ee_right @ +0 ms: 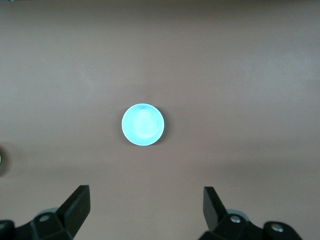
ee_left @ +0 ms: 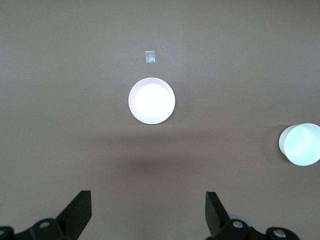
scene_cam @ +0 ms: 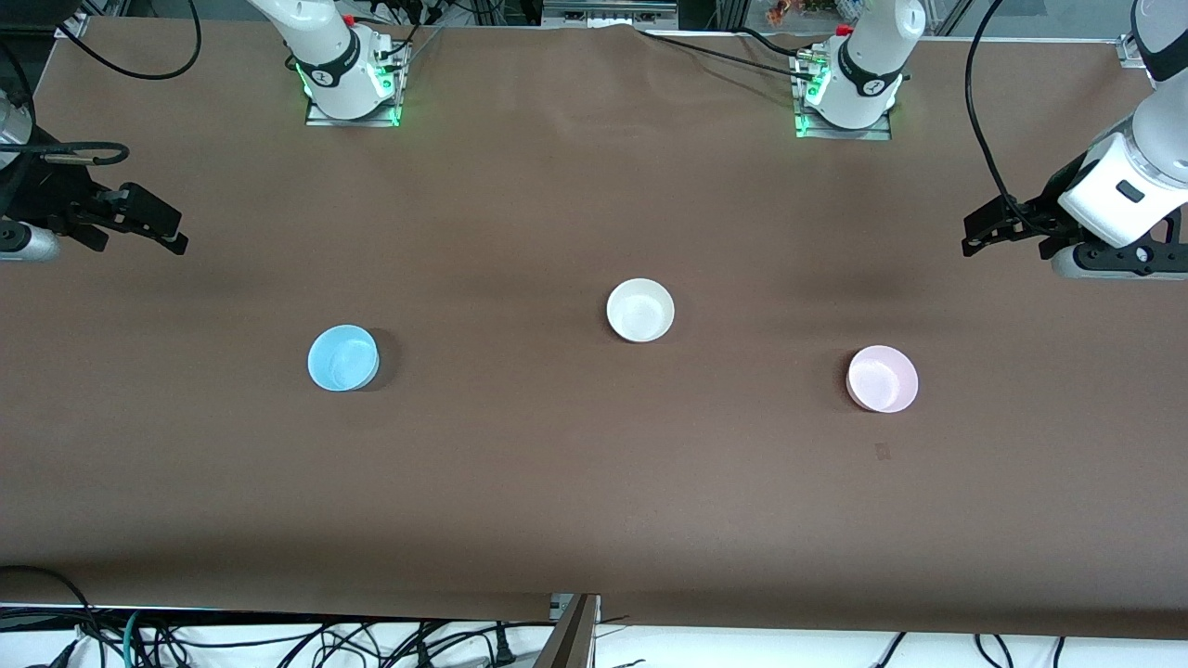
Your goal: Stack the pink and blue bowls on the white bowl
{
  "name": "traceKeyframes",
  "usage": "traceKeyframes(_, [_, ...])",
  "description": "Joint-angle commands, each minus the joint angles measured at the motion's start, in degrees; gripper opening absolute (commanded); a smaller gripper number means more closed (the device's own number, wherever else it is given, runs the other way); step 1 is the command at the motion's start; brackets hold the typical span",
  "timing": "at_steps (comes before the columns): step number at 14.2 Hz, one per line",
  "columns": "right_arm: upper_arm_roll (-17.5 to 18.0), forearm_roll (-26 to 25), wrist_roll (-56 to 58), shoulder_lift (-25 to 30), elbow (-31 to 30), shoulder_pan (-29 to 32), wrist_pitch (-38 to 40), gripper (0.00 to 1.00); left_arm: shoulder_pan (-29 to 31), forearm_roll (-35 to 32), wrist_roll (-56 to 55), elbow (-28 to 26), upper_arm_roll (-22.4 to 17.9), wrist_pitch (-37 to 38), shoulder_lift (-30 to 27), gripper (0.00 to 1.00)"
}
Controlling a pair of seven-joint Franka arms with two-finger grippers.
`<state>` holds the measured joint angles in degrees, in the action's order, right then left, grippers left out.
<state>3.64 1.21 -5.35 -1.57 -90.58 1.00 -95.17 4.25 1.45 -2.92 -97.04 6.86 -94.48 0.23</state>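
Note:
The off-white bowl (scene_cam: 640, 310) sits upright near the table's middle. The light blue bowl (scene_cam: 342, 357) sits toward the right arm's end, a little nearer the front camera. The pale pink bowl (scene_cam: 882, 378) sits toward the left arm's end, nearest the front camera. All three stand apart and empty. My left gripper (scene_cam: 1004, 246) hangs open and empty high over its end of the table; its wrist view shows the pink bowl (ee_left: 152, 100) and the white bowl (ee_left: 300, 144). My right gripper (scene_cam: 139, 241) hangs open and empty over its end; its wrist view shows the blue bowl (ee_right: 143, 124).
The brown table cover (scene_cam: 594, 501) is bare around the bowls. A small tape mark (scene_cam: 882, 451) lies just nearer the front camera than the pink bowl and also shows in the left wrist view (ee_left: 149, 57). Cables run along the table's edges.

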Motion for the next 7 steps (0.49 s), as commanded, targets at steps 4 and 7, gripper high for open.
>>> traceKeyframes(4, [0.1, -1.0, 0.0, -0.3, 0.8, -0.2, 0.9, 1.00, 0.4, 1.2, 1.2, 1.9, 0.2, 1.4, 0.8, 1.00])
traceKeyframes(7, [0.1, -1.0, 0.0, -0.3, 0.8, -0.2, 0.9, 1.00, 0.5, 1.2, 1.0, 1.9, 0.1, 1.4, 0.8, 1.00])
